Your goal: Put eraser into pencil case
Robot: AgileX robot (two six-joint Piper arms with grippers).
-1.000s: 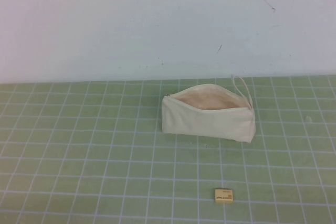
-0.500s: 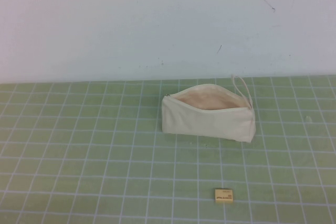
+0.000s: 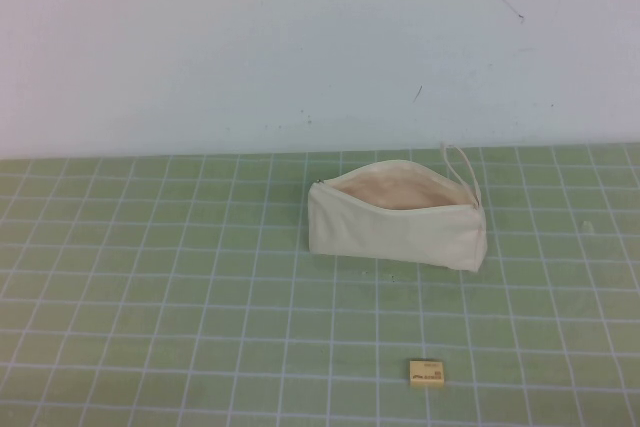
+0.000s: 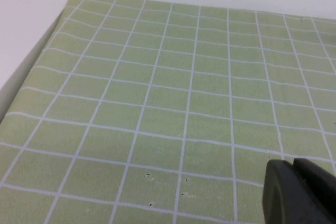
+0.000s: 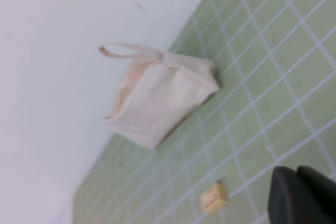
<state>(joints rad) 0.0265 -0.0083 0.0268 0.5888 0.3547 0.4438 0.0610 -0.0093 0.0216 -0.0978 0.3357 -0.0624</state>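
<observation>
Both grippers sit off the high view entirely, so we only catch them in their own wrist cameras: the right gripper (image 5: 296, 195) shows as two dark fingers pressed together with nothing between them, and the left gripper (image 4: 296, 192) looks the same, clenched on nothing over bare mat.

What matters for us: the eraser (image 3: 426, 372) lies flat on the green grid mat (image 3: 150, 297), toward the near edge and right of centre, so our guess is the right arm has the shorter reach. Its wrist camera already has the eraser (image 5: 213, 198) in frame, near the fingers but clearly apart from them. The block's long axis runs roughly left-right across the table, so closing across the short sides looks like the sensible grip.

Further back sits the pencil case (image 3: 397, 214), well apart from the eraser and straight beyond it. It's unzipped, mouth gaping upward with beige lining showing, long axis also left-right, loop cord (image 3: 460, 161) at its right end. Nothing lies between eraser and pouch. Behind it all is the white wall (image 3: 300, 37). The cord is the only thing we might snag.
</observation>
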